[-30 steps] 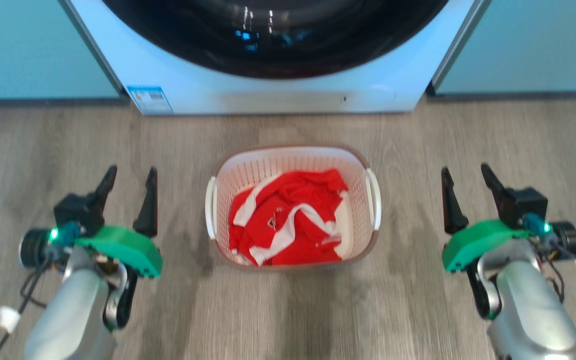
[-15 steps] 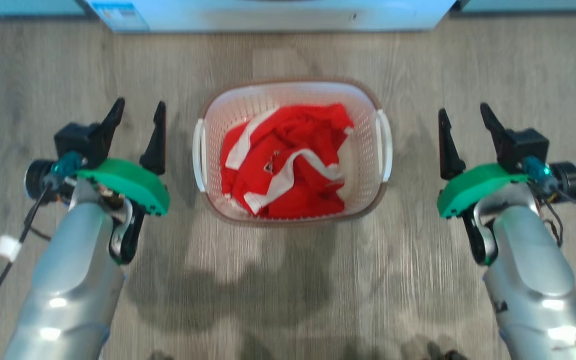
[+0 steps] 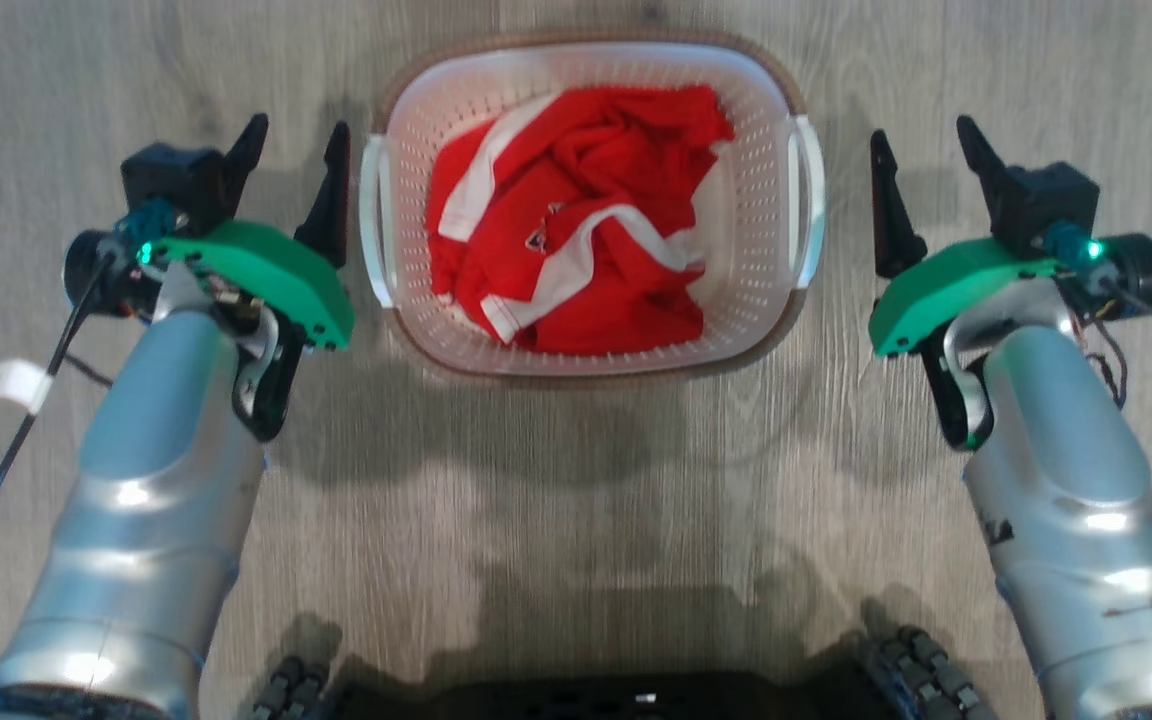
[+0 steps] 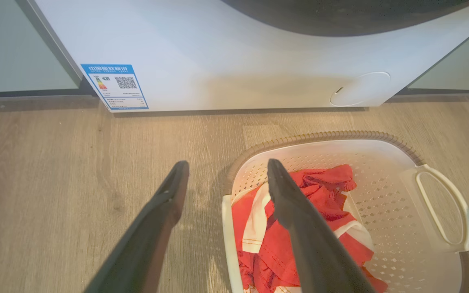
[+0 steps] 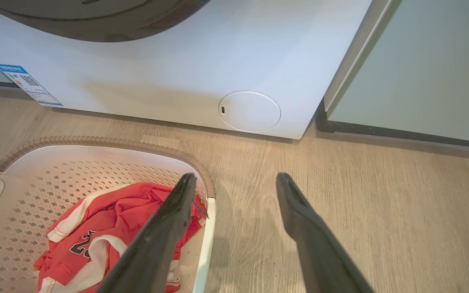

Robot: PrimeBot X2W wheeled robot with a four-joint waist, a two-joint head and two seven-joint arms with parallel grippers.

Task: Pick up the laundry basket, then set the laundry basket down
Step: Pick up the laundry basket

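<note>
The laundry basket (image 3: 591,368) stands on the wooden floor: white, perforated, brown-rimmed, with a crumpled red and white garment (image 3: 576,220) inside. My left gripper (image 3: 298,130) is open just outside the basket's left loop handle (image 3: 373,225), its inner finger close beside it. My right gripper (image 3: 921,135) is open a short way off the right handle (image 3: 808,215). In the left wrist view my left gripper (image 4: 227,165) is open and the basket (image 4: 381,195) lies below its right finger. In the right wrist view my right gripper (image 5: 236,177) is open and the basket (image 5: 75,167) lies under its left finger. Neither gripper holds anything.
A white front-loading washing machine (image 4: 218,61) stands on the floor just beyond the basket, also seen as the washing machine (image 5: 177,81) with pale cabinet panels (image 5: 421,69) beside it. My dark wheeled base (image 3: 636,695) shows at the head view's bottom edge.
The head camera has tipped down, so the basket sits higher in the picture and the washing machine has left it. Both open grippers now stand closer to the basket's handles.
</note>
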